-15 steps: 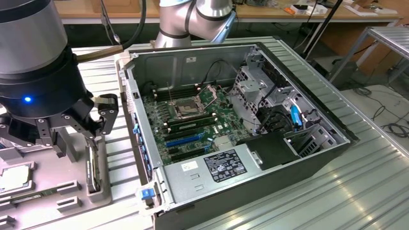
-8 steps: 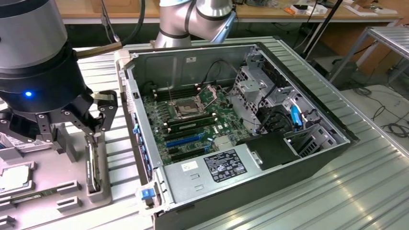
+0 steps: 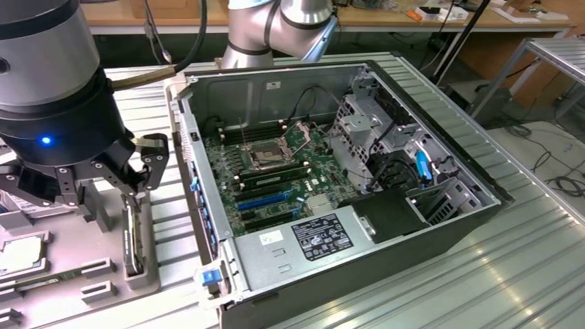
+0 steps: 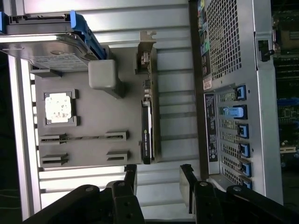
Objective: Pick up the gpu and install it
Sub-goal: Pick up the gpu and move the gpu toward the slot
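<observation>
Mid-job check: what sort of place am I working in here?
Likely a robotics lab or workshop for PC assembly: an open computer case lies on a ribbed metal table, a grey parts tray holds the gpu, and a cluttered wooden workbench stands behind.

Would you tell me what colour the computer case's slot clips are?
The slot clips are blue, clearest in the wrist view.

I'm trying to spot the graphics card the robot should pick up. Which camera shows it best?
The wrist view: the graphics card stands on edge in its grey holder, visible along its whole length, metal bracket included. The exterior view shows its thin top edge, near the gripper.
</observation>
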`<move>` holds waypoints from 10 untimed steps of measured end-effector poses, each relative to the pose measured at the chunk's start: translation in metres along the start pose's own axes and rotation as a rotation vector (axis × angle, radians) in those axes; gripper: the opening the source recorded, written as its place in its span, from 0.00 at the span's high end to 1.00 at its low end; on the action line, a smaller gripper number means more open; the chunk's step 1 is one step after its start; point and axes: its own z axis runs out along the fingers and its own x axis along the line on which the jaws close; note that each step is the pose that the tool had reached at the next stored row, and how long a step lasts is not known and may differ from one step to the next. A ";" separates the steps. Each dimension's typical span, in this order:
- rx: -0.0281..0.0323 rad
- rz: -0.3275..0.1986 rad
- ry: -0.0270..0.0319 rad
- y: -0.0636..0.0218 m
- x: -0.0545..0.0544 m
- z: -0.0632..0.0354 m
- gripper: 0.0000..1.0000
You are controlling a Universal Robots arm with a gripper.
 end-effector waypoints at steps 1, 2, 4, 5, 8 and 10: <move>0.0001 0.000 0.0001 0.0006 0.000 0.0009 0.50; 0.0002 0.000 0.0000 0.0019 0.000 0.0022 0.50; 0.0009 0.000 0.0001 0.0055 0.000 0.0042 0.50; 0.0009 0.000 -0.0001 0.0071 0.001 0.0061 0.50; 0.0009 0.000 0.0000 0.0092 0.001 0.0113 0.50; 0.0010 0.000 0.0000 0.0101 0.001 0.0140 0.50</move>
